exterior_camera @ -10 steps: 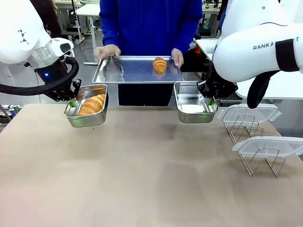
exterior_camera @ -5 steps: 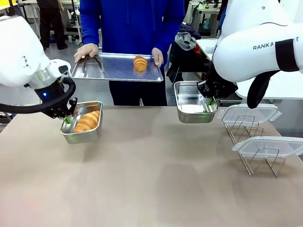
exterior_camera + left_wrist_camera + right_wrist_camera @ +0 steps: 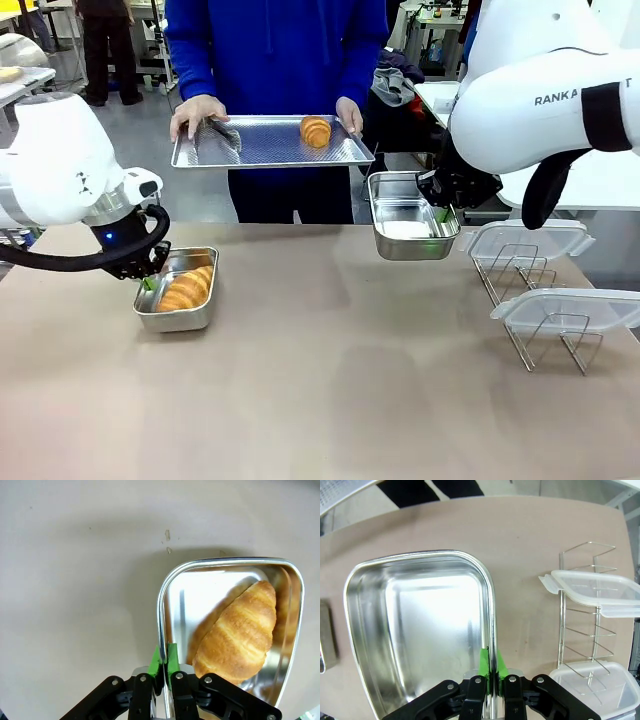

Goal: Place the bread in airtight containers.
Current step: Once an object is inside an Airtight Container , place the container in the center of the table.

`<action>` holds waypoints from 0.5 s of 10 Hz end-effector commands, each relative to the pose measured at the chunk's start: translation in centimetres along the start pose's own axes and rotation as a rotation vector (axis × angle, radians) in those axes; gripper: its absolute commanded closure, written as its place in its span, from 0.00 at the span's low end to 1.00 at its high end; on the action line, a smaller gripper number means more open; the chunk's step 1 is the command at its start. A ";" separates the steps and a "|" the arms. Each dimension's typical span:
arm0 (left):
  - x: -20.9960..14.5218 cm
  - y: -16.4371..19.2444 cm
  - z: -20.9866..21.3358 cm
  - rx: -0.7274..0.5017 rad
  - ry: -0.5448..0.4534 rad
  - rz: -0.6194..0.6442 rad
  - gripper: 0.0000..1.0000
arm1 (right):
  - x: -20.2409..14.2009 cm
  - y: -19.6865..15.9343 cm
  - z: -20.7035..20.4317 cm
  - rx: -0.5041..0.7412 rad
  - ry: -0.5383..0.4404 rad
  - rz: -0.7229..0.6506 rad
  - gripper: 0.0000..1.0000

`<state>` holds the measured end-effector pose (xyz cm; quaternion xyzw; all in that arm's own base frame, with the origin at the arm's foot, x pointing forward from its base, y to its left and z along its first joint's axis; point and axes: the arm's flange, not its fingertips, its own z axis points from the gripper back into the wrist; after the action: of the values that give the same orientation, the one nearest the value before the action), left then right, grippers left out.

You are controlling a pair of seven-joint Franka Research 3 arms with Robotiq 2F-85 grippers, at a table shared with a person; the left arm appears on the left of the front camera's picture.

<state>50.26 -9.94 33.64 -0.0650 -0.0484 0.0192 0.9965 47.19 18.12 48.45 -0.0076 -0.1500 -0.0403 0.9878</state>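
Observation:
One steel container (image 3: 178, 295) rests low on the table at the left with a golden croissant (image 3: 187, 289) inside; my left gripper (image 3: 148, 283) is shut on its near-left rim. In the left wrist view the green pads (image 3: 170, 661) pinch that container's rim (image 3: 161, 611) beside the croissant (image 3: 240, 637). My right gripper (image 3: 440, 214) is shut on the right rim of an empty container (image 3: 408, 217) held above the table; the right wrist view shows its bare inside (image 3: 425, 630) and the pads (image 3: 498, 664) clamped on the wall. A second croissant (image 3: 315, 131) lies on the person's tray (image 3: 265, 145).
The person in blue stands at the far side holding the flat steel tray with both hands; tongs (image 3: 225, 135) lie on it. Two clear lids (image 3: 530, 238) (image 3: 568, 308) sit on a wire rack (image 3: 545, 340) at the right. The table's middle and front are bare.
My left arm carried the container with the croissant down and toward the near left, setting it low on the table. The person and tray shifted sideways. The right arm stayed still.

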 end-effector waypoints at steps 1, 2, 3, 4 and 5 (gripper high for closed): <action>0.7 -0.5 -0.6 0.023 -0.008 -0.033 0.95 | 0.0 0.1 0.3 -0.005 -0.012 -0.006 1.00; 0.6 -0.7 -1.1 0.018 -0.009 -0.043 0.95 | 0.0 0.1 0.3 -0.005 -0.012 -0.006 1.00; 0.7 -0.8 -1.4 0.032 -0.015 -0.041 0.95 | 0.0 0.1 0.3 -0.005 -0.012 -0.006 1.00; 0.6 -1.0 -1.7 0.030 -0.015 -0.043 0.95 | 0.0 0.1 0.3 -0.005 -0.012 -0.006 1.00; 0.3 -1.3 -1.7 0.027 -0.024 -0.039 0.95 | 0.0 0.1 0.3 -0.005 -0.012 -0.006 1.00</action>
<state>50.86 -10.69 33.20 -0.0537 -0.0531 -0.0009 0.9971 47.19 18.11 48.45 -0.0076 -0.1500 -0.0404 0.9878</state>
